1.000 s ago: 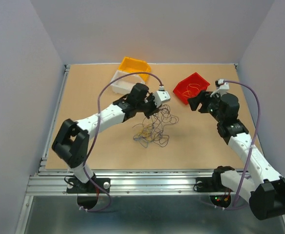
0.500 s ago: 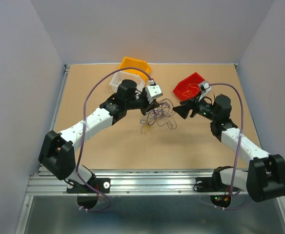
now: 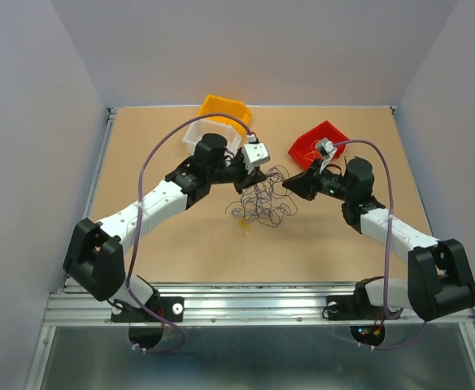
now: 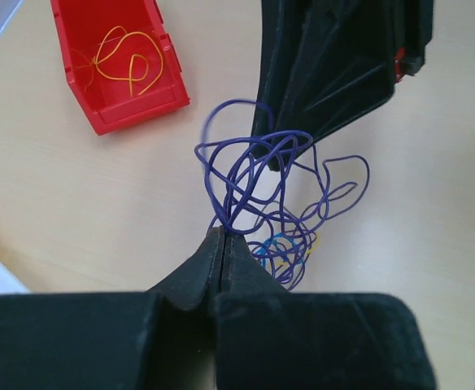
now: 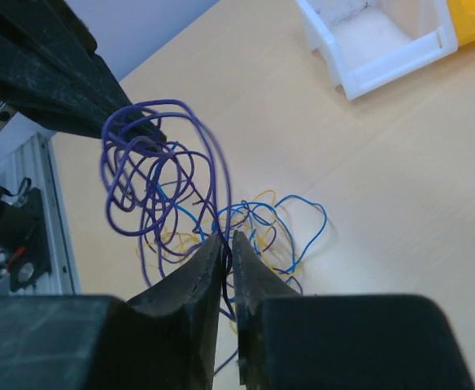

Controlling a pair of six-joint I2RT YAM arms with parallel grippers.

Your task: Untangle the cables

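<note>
The cables [image 3: 262,197] are a loose clump of thin purple, blue and yellow wires at the middle of the table, partly lifted off it. My left gripper [image 3: 251,173] is shut on purple loops at the clump's top left; in the left wrist view its tips [image 4: 223,232] pinch purple strands [image 4: 246,166]. From the right, my right gripper [image 3: 289,186] reaches into the clump. In the right wrist view its jaws [image 5: 228,237] stand almost together, with a dark purple strand [image 5: 225,268] running between them. Purple loops [image 5: 144,183] stretch from there to the left gripper's tip [image 5: 150,135].
A red bin [image 3: 312,145] holding a yellow wire [image 4: 128,61] stands just behind the right gripper. A white bin [image 3: 195,135] and an orange bin [image 3: 224,106] stand at the back behind the left arm. Side walls close the table in on the left and right.
The left gripper lifted the clump up and back, and is still moving. The right arm swung left into the clump, and its jaws went from wide open to nearly together around a strand.
</note>
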